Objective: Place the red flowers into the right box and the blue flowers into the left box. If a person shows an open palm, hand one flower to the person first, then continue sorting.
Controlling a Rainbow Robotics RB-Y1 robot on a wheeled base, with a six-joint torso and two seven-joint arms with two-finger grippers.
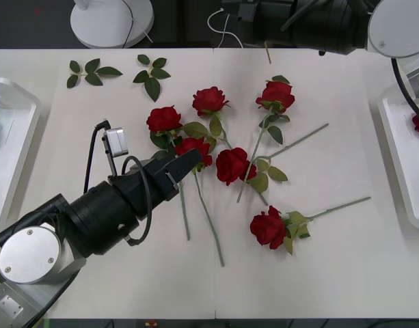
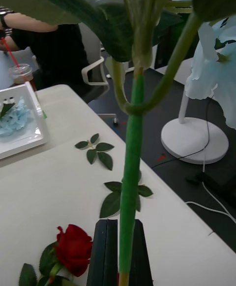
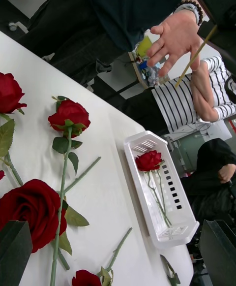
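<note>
Your right gripper [image 2: 119, 261] is clamped on a blue flower's [image 2: 216, 77] green stem, pale petals above; your left gripper [image 3: 118, 254] hangs spread over deep-red roses [image 1: 231, 165].

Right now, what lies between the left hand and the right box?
In the front view, a red rose lies just past the left hand, then crossing green stems and bare table up to the right box.
</note>
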